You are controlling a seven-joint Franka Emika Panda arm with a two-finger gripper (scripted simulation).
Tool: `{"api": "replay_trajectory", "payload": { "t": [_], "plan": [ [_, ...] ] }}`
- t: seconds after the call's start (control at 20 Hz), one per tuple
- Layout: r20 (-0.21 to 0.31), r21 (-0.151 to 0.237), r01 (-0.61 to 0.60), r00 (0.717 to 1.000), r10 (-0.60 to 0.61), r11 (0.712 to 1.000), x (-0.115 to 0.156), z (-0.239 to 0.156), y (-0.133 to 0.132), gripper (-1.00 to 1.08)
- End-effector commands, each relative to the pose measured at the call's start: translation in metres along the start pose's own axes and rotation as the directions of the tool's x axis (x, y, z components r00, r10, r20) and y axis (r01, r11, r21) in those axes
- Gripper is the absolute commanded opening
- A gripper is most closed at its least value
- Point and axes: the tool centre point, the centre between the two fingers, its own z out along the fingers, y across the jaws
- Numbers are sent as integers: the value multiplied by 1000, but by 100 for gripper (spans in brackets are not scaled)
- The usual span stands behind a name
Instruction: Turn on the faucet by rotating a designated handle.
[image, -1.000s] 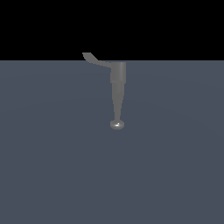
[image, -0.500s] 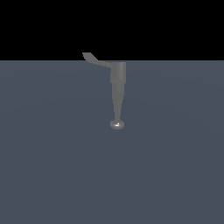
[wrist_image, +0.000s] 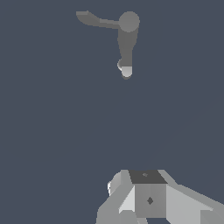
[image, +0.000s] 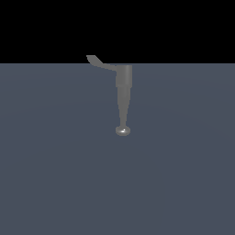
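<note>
The grey faucet [image: 124,78] stands on the dark floor. Its tapering spout ends in a shiny knob [image: 122,131]. The handle [image: 98,61], a thin flat lever with a paddle tip, juts from the body toward the exterior view's left. In the wrist view the faucet [wrist_image: 128,30] and handle [wrist_image: 94,19] are seen from above. My gripper [wrist_image: 146,186] shows only in the wrist view, well away from the faucet and touching nothing. Its white and grey parts overlap, so I cannot tell how the jaws stand. It is out of the exterior view.
A plain dark grey-blue floor [image: 117,183] spreads around the faucet, under a black background. No other objects show.
</note>
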Motion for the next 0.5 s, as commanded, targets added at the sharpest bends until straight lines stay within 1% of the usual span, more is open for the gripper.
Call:
{"api": "replay_trajectory", "payload": {
  "t": [0.0,0.25,0.45],
  "plan": [
    [0,-2,-34,999,34,999,7,1,-1,-100],
    [-1,-8,-125,992,125,992,27,3,-4,-100],
    [-3,-13,-216,976,216,976,47,7,-7,-100]
  ]
}}
